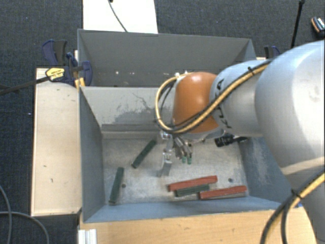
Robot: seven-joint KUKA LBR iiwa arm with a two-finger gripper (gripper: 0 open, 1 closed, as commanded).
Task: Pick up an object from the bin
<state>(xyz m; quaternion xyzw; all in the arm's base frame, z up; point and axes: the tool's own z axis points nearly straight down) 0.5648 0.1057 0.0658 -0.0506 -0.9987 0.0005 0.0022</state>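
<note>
My gripper hangs under the orange wrist cover over the middle of the bin floor, its fingers apart and nothing between them. Just left of it a dark green stick lies at a slant. Below the gripper, near the front wall, a red-brown stick lies almost level, with a dark green stick tucked against it and a second red-brown stick to the right. The left fingertip reaches down close to the floor, apart from all the sticks.
Another dark green stick lies upright in the picture near the front left corner. The arm with its cables covers the bin's right part. Bare floor shows between the left sticks and the gripper.
</note>
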